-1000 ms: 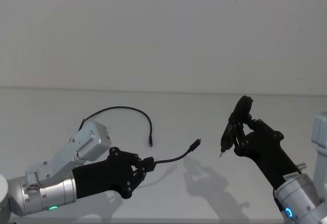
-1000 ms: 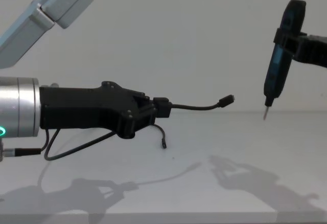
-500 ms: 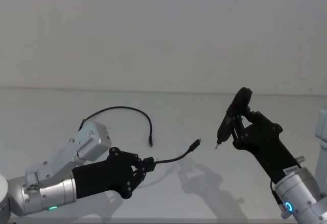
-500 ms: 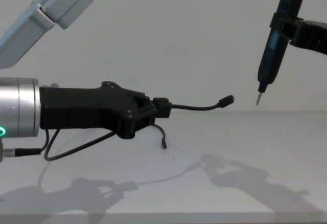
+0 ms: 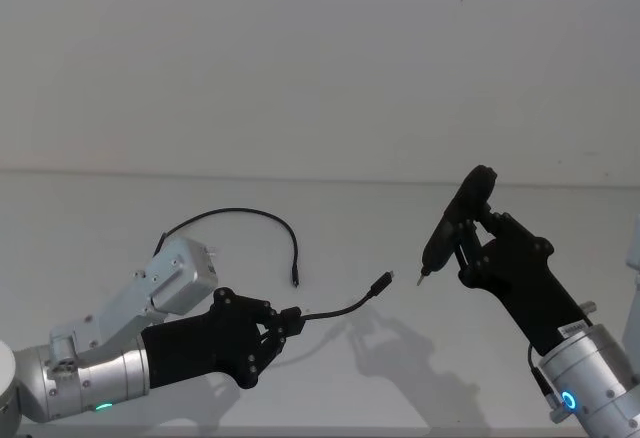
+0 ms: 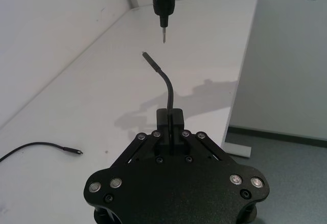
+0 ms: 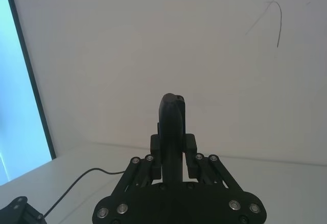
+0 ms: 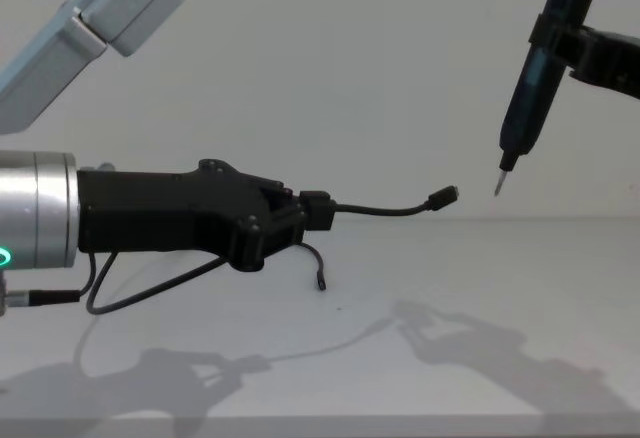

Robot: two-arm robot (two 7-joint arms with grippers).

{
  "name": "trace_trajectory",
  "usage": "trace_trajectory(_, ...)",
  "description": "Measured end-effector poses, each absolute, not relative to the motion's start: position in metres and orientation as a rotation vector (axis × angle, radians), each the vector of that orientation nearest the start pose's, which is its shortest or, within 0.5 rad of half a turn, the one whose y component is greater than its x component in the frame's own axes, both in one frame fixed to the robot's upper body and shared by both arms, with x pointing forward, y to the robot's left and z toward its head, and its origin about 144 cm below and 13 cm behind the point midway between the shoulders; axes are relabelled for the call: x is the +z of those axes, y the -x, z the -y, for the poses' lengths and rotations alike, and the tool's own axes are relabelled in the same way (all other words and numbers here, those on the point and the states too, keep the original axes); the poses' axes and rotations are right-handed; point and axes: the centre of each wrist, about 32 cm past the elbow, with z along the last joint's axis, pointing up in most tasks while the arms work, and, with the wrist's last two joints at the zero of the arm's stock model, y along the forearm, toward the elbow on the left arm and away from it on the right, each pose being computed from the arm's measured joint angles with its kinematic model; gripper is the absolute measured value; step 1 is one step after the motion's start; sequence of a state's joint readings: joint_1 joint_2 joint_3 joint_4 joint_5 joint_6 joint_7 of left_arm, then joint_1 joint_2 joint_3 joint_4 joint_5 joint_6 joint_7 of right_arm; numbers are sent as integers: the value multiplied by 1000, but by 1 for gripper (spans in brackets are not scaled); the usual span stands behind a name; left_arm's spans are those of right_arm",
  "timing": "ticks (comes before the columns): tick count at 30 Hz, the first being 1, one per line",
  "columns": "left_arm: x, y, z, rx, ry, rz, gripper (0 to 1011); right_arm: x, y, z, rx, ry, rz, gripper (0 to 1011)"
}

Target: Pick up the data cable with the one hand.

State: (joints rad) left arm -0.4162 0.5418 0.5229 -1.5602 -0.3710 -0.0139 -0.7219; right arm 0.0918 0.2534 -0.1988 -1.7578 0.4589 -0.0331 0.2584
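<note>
Gripping the data cable (image 5: 340,310), the left hand (image 5: 290,320) holds its plug (image 5: 383,280) near the right hand's (image 5: 468,243) clamped tool (image 5: 439,248).

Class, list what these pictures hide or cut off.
- Head view: the left hand and its arm hide the middle stretch of the thin black data cable.
- Right wrist view: the black pen-like tool in the right hand hides its own metal tip.

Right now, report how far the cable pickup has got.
Done: the left gripper is shut on the cable near one plug, and that end is raised off the table. In hand: the right gripper holds a pen-like tool, tip close to the raised plug. Left: the cable's other end lies on the table and needs lifting clear.
</note>
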Motion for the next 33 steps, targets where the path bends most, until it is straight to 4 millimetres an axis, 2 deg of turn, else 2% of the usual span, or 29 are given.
trace_trajectory(13,1242,-530,-243,420,-161,272,42,1217,-479,233,-1014,-348,30,269)
trace_trajectory(33,1242,-530,-243,420,-161,272,42,1212,-490,232,-981,-361,13,269)
